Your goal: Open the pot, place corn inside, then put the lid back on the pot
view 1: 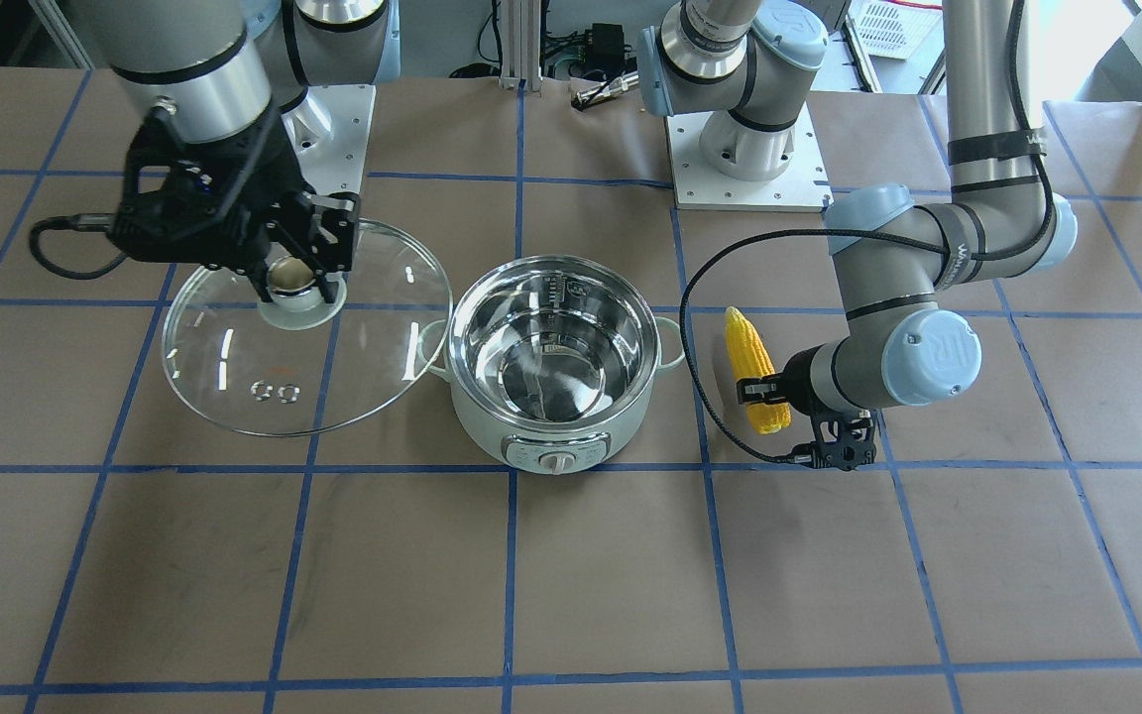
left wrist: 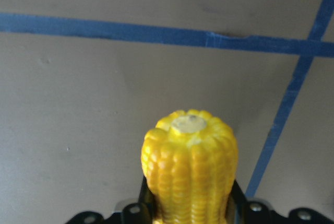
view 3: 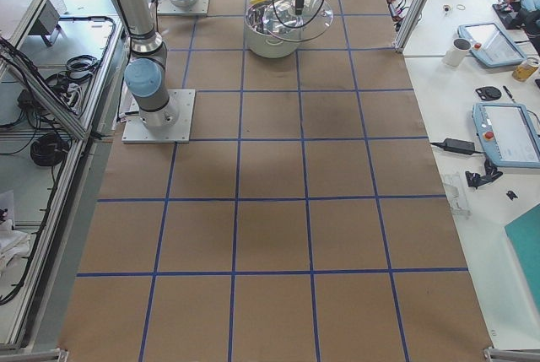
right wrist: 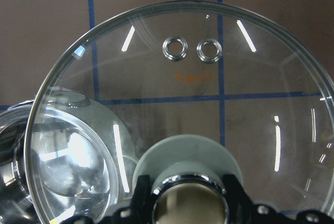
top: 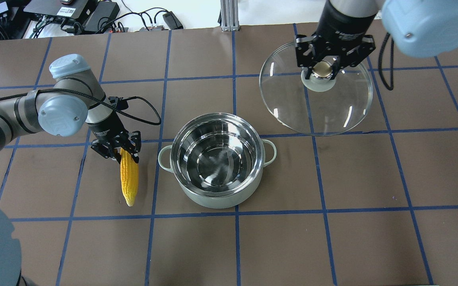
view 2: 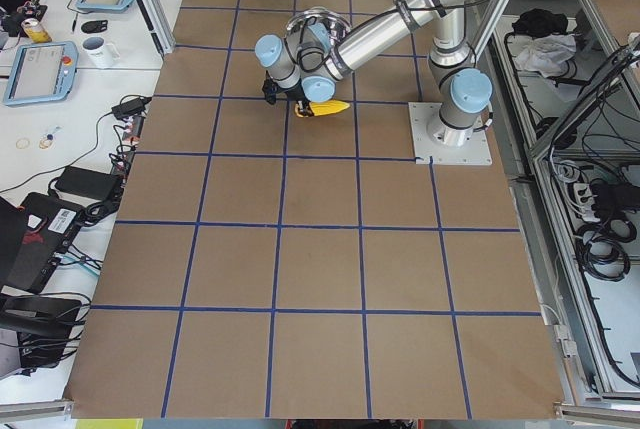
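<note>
The mint-green pot [top: 213, 201] stands open in the middle of the table, its steel inside empty; it also shows in the front view [view 1: 492, 436]. My left gripper [top: 118, 153] is shut on the thick end of the yellow corn [top: 129, 180], just left of the pot. The corn's tip points toward the robot [view 1: 751, 347]. The left wrist view shows the corn [left wrist: 190, 172] between the jaws. My right gripper [top: 321, 69] is shut on the knob of the glass lid [top: 332, 111]. It holds the lid [view 1: 234, 377] raised, to the right of the pot and farther from the robot.
The table is covered in brown paper with a grid of blue tape. Both arm bases [view 1: 744, 159] stand on the robot's side. Benches with tablets and cables [view 2: 40, 59] lie beyond the far edge. Through the lid [right wrist: 182, 93] the pot's rim shows at lower left.
</note>
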Action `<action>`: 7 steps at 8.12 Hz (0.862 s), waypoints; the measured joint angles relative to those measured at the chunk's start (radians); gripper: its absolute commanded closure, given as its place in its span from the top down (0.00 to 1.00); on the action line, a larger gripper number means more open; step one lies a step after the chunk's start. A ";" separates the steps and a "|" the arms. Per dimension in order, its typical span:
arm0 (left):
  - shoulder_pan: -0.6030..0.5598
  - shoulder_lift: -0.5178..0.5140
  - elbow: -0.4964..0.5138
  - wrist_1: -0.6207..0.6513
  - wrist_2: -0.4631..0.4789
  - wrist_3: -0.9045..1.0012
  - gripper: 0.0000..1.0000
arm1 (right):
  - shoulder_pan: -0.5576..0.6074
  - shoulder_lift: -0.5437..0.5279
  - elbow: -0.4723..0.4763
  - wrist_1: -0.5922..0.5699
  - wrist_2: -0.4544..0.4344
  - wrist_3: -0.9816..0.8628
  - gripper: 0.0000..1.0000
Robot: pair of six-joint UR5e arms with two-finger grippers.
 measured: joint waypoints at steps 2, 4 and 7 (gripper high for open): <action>0.000 0.101 0.023 -0.104 0.011 -0.011 0.00 | -0.121 -0.030 -0.001 0.038 -0.021 -0.168 0.00; 0.000 0.193 0.129 -0.204 0.024 -0.020 0.00 | -0.203 -0.040 -0.001 0.056 -0.043 -0.268 0.00; -0.029 0.249 0.295 -0.300 -0.017 -0.097 0.00 | -0.235 -0.041 0.000 0.065 -0.050 -0.313 0.00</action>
